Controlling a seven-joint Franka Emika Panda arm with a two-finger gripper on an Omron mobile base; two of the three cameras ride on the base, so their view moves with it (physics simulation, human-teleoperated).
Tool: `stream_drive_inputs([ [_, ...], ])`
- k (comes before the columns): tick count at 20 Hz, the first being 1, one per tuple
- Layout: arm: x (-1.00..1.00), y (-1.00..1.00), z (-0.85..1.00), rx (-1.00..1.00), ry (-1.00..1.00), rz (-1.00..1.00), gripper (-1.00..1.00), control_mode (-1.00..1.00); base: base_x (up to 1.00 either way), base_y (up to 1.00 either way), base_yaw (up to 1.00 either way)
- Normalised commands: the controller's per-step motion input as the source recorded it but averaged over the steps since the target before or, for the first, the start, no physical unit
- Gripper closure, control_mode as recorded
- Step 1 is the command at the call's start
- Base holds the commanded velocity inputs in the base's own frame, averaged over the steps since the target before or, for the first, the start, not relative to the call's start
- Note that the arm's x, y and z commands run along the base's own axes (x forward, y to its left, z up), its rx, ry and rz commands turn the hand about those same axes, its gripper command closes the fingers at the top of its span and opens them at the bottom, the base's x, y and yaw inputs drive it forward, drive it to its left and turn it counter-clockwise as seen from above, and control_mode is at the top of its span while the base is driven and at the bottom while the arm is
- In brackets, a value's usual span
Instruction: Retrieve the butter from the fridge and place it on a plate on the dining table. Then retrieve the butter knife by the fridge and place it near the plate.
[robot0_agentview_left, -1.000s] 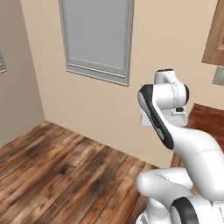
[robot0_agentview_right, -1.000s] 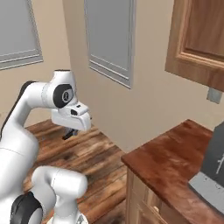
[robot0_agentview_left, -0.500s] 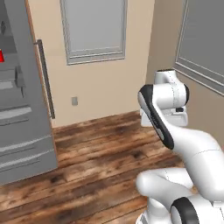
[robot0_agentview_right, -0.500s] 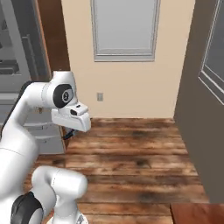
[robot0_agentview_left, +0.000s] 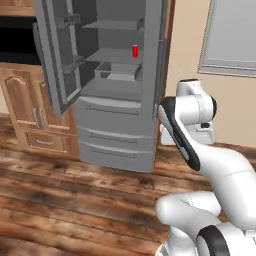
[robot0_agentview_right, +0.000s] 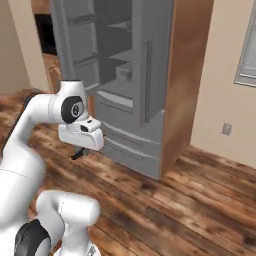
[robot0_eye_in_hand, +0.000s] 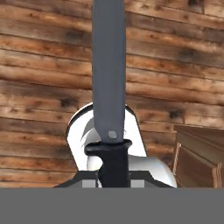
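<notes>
The butter knife (robot0_eye_in_hand: 108, 74) runs up the middle of the hand view, grey blade ahead, black handle low between the fingers. My gripper (robot0_eye_in_hand: 113, 173) is shut on that handle, held above the plank floor. In the right base view the gripper (robot0_agentview_right: 80, 151) hangs under the hand with the dark knife (robot0_agentview_right: 77, 155) in it, left of the fridge's lower drawers. The grey fridge (robot0_agentview_left: 115, 135) (robot0_agentview_right: 130, 115) stands ahead with its left door (robot0_agentview_left: 55, 55) swung open and shelves showing. The butter, the plate and the dining table are out of view.
A small red upright container (robot0_agentview_left: 135, 51) stands on a fridge shelf. Panelled wood cabinets (robot0_agentview_left: 30, 115) sit left of the fridge. A brown wooden corner (robot0_eye_in_hand: 201, 153) shows low right in the hand view. A window (robot0_agentview_left: 235, 35) and a wall outlet (robot0_agentview_right: 227, 129) lie to the right.
The whole scene has swung as the base turned: walls and windows slid right and the fridge came into view. The arm keeps its pose and the gripper stays shut.
</notes>
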Motion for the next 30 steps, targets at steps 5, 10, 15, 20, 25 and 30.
stream_drive_inputs([
  [5, 0.00, 0.00, 0.00, 0.00, 0.00, 0.00, 1.00, 1.00, 0.00, 0.54, 0.88],
  [10, 0.00, 0.00, 0.00, 0.00, 0.00, 0.00, 1.00, 1.00, 0.08, 0.41, 0.83],
  [15, 0.00, 0.00, 0.00, 0.00, 0.00, 0.00, 1.00, 1.00, 0.36, 0.07, 0.84],
  [20, 0.00, 0.00, 0.00, 0.00, 0.00, 0.00, 1.00, 1.00, 0.91, -0.20, 0.65],
  [25, 0.00, 0.00, 0.00, 0.00, 0.00, 0.00, 1.00, 1.00, 1.00, -0.46, 0.38],
  [30, 0.00, 0.00, 0.00, 0.00, 0.00, 0.00, 1.00, 1.00, 1.00, -0.57, 0.26],
])
